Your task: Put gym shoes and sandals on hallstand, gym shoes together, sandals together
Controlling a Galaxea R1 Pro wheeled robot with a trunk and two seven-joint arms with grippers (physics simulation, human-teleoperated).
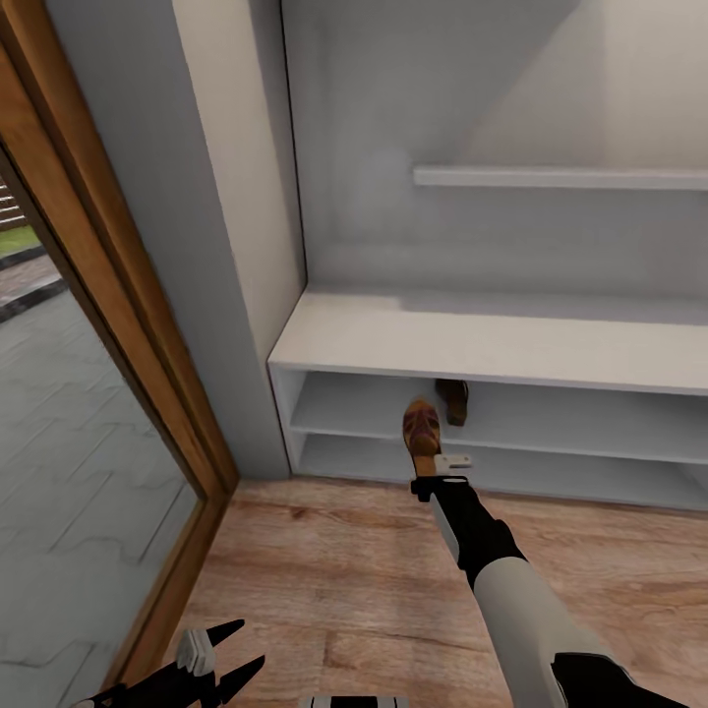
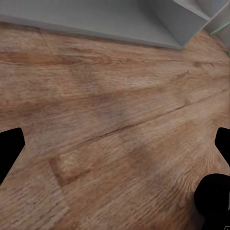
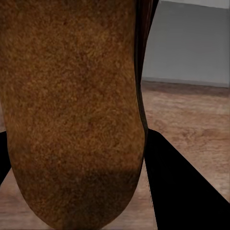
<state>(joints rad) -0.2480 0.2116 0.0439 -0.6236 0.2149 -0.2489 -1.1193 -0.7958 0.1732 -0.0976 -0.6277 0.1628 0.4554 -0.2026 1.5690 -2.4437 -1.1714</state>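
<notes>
My left claw (image 1: 231, 654) sits at the bottom left of the head view, its black fingers spread wide with nothing between them. In the left wrist view the fingertips (image 2: 9, 148) show at both side edges, well apart, over the wood-plank floor (image 2: 110, 120).

My right claw (image 1: 433, 472) reaches up from the lower right to the centre of the head view and is clamped on a brown sandal (image 1: 422, 428) at its heel end. The sandal points toward the shoe rack (image 1: 492, 344), its toe at the mouth of the upper shelf slot. I cannot tell whether it touches the shelf. In the right wrist view the sandal's sole (image 3: 72, 110) covers most of the frame, with a black finger (image 3: 177, 187) beside it at the lower right.

Farther in, a second sandal (image 1: 453, 400) lies in the upper slot, just right of the held one.

A wood-framed glass door (image 1: 108, 393) fills the left of the head view.
</notes>
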